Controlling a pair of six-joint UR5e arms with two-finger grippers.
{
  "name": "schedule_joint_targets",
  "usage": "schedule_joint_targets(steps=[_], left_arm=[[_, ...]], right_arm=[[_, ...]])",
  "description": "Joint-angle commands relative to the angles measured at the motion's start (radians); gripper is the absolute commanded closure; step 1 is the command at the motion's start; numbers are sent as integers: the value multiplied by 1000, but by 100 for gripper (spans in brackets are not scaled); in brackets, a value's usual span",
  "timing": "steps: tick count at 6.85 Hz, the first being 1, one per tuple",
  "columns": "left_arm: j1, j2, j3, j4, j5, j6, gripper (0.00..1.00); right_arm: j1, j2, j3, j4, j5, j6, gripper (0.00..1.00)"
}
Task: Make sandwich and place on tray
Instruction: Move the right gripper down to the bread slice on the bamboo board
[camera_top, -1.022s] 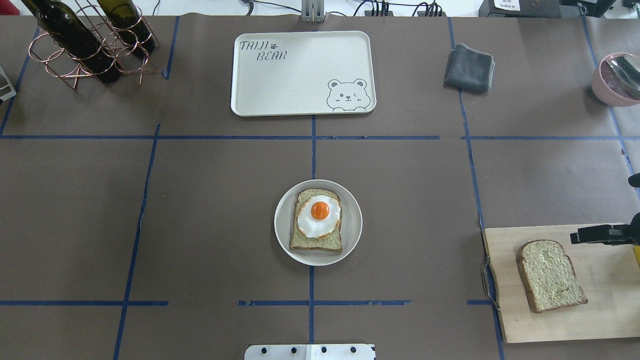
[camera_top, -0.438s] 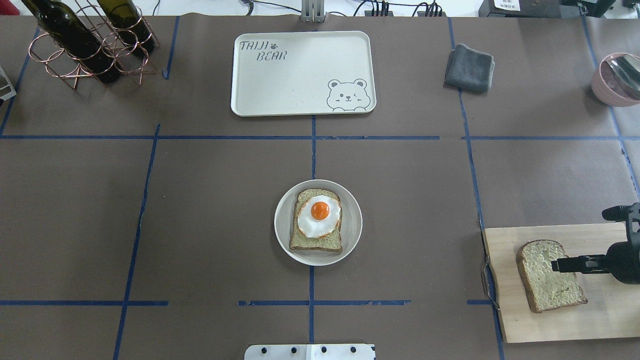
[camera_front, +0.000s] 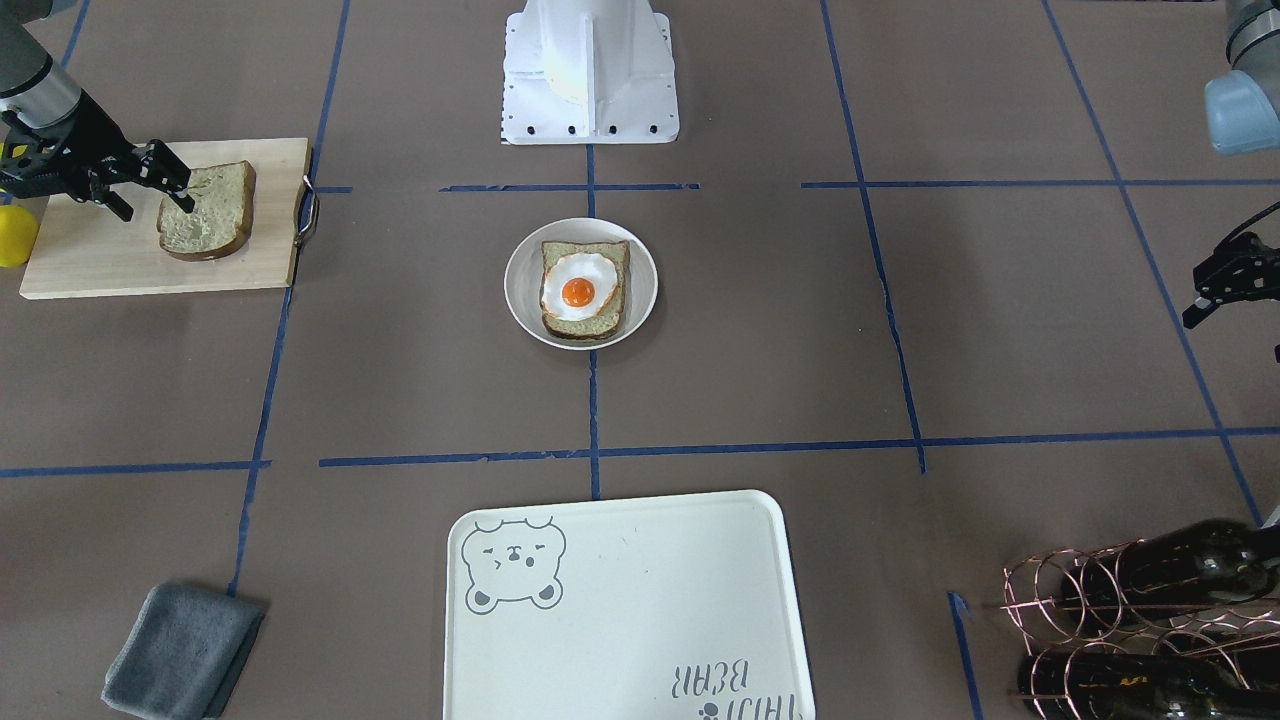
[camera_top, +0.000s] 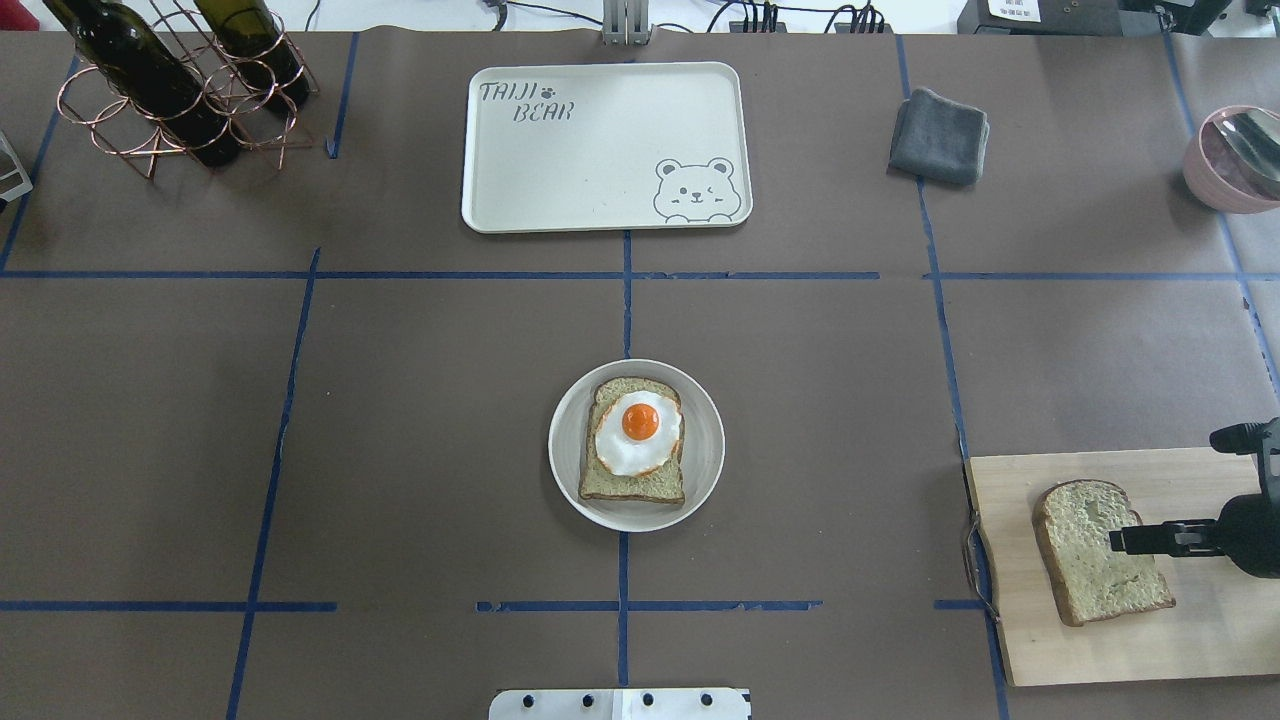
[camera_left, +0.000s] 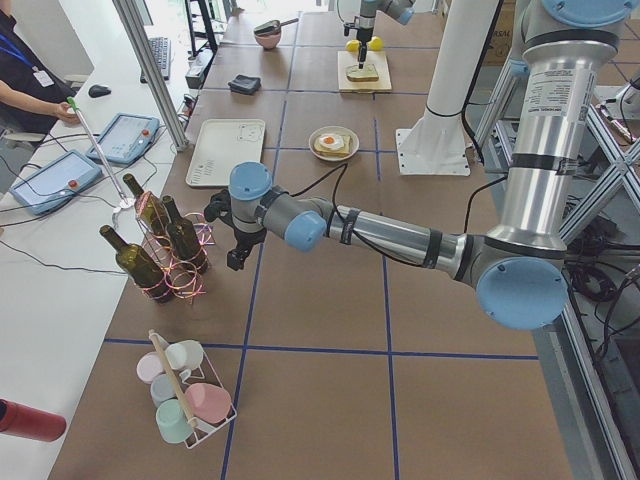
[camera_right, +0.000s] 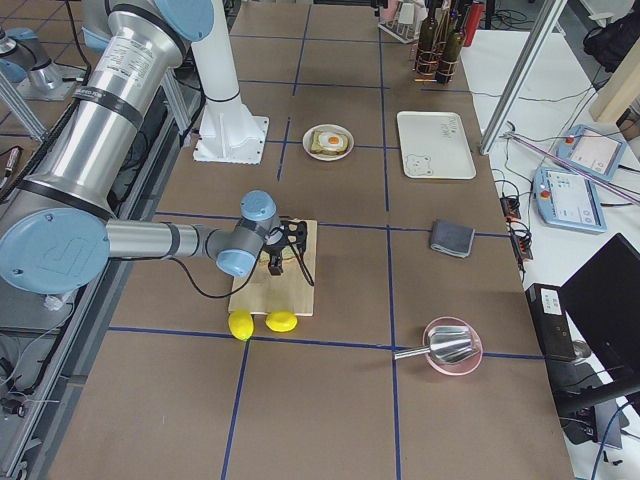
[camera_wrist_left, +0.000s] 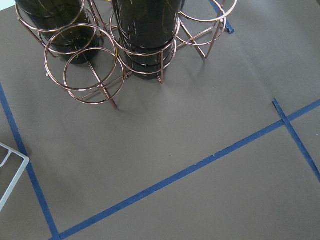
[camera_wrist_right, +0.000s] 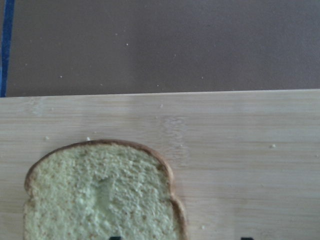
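Copper-wire rack (camera_top: 150, 110) is standing far left, with the left claw (camera_front: 1225, 285) hanging near it, wide open and empty. Centred on the desk (camera_top: 420, 420), the matte white tray (camera_top: 600, 150) is lying farthest out; nearer, a bowl (camera_top: 565, 440) is holding speckled, spongy bread (camera_top: 630, 488) under a glossy egg (camera_top: 630, 455). Rightward, the second slice (camera_top: 1085, 550) is lying on the wooden board (camera_top: 1050, 650), long axis near-to-far, its right edge under the spread right claw (camera_top: 1118, 541), the closer arm.

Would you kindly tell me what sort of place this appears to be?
Probably a robotics lab: a table gridded with blue tape, a robot arm mounted beside it, and control tablets on a side bench.
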Motion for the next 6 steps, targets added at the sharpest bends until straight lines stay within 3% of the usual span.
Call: schedule_joint_targets(steps=[1, 2, 4, 6], left_arm=[[0, 1, 3, -1, 1, 0, 0], [0, 1, 5, -1, 1, 0, 0], [0, 1, 6, -1, 0, 0, 0], [0, 1, 8, -1, 0, -6, 0]], right_arm=[[2, 0, 3, 2, 6, 2, 72], [2, 0, 6, 2, 6, 2, 73], [2, 0, 9, 2, 8, 2, 100], [2, 0, 16, 2, 9, 0, 100]])
